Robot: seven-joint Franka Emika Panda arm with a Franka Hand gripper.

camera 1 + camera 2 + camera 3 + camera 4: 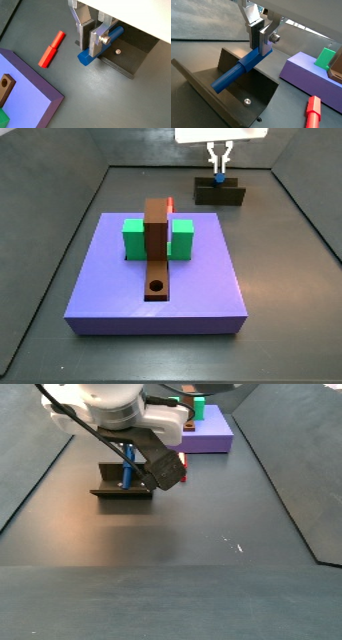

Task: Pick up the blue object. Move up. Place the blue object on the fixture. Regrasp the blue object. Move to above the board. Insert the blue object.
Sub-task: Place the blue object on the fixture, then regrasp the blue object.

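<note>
The blue object [238, 72] is a slim bright-blue peg lying tilted on the dark fixture [244, 102], one end low in the recess and the other up at a raised side. My gripper [260, 47] stands over that raised end, shut on the peg, which sticks out below the fingers [97, 41]. The same peg [85, 58] shows in both wrist views. In a side view the gripper [217, 168] hangs over the peg [218, 182] and the fixture [221, 196] at the far end. The lavender board [187, 298] lies nearer.
On the board stand a green block [132, 239] and a long brown bar [158, 258] with a round hole. A red peg [52, 49] lies on the dark floor between the board [30, 95] and the fixture [137, 57]. Raised walls edge the floor [174, 584].
</note>
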